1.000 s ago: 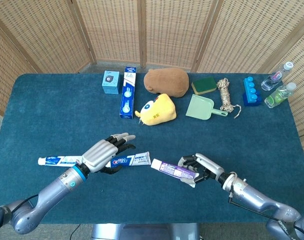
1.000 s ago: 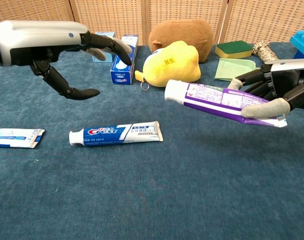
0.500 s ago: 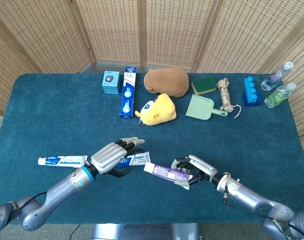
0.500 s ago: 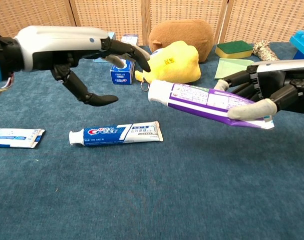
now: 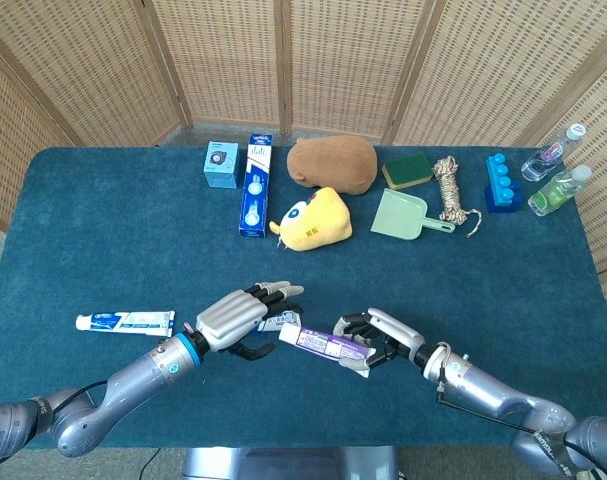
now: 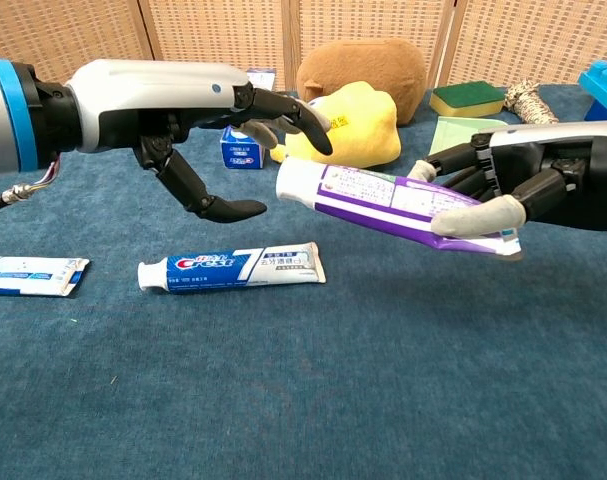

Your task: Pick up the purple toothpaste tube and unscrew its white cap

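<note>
My right hand [image 6: 528,180] [image 5: 388,337] grips the purple toothpaste tube [image 6: 403,200] [image 5: 326,343] above the table, holding it level with its white cap [image 6: 295,180] [image 5: 287,335] pointing left. My left hand [image 6: 173,110] [image 5: 238,315] hovers just left of the cap, fingers spread, thumb below and the others above, holding nothing. In the chest view a fingertip reaches over the cap end; I cannot tell whether it touches.
A blue Crest tube [image 6: 233,267] lies on the blue cloth below the hands, another toothpaste tube [image 5: 123,322] to its left. Further back stand a yellow plush [image 5: 313,220], brown plush [image 5: 333,163], blue cartons [image 5: 253,185], green dustpan [image 5: 403,215], sponge, rope, blocks and bottles [image 5: 556,175].
My right hand has carried the purple tube leftward. My left hand has moved right, so its spread fingers now bracket the cap end.
</note>
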